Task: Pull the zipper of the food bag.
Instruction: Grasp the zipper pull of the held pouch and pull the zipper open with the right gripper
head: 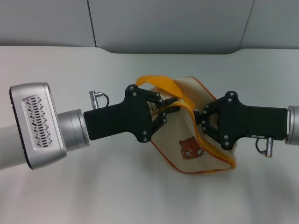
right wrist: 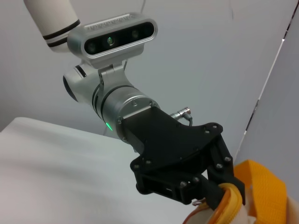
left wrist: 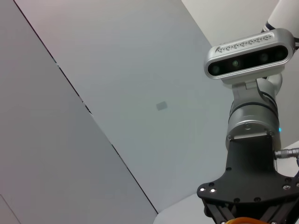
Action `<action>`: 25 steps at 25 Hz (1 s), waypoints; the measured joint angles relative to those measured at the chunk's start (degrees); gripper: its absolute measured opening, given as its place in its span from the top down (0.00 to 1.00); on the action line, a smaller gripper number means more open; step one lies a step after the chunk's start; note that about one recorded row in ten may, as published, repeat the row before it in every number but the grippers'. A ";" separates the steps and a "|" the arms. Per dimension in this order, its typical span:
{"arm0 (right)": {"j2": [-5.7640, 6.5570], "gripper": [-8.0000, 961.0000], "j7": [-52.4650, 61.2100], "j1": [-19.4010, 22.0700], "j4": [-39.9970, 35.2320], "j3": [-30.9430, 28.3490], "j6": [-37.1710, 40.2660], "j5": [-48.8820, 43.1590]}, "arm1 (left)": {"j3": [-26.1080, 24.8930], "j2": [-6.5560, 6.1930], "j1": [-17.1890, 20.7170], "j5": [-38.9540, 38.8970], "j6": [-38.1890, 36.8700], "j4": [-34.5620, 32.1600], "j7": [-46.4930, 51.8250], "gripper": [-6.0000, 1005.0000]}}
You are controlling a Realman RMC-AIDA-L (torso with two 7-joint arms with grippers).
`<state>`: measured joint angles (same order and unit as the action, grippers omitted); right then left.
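The food bag, beige canvas with orange piping and a brown bear patch, rests on the table between both grippers. Its orange strap loop arches over the top. My left gripper is shut on the bag's upper left edge. In the right wrist view its fingers clamp the orange zipper, with a small silver pull tab just beside them. My right gripper is closing on the bag from the right side.
The white table lies under the bag, with a grey wall panel behind it. The left wrist view shows the right arm's camera, its wrist and black gripper, a bit of orange at the bottom and the wall.
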<state>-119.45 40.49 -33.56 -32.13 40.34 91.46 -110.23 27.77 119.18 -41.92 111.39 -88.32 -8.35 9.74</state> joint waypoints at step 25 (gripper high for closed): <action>0.54 0.99 13.15 5.66 -12.68 0.55 7.44 -17.62 | -6.80 -0.14 1.64 -0.24 4.46 -0.42 6.37 0.91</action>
<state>-118.91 53.64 -27.89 -44.81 40.89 98.90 -127.85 20.97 119.04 -40.28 111.16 -83.86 -8.77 16.11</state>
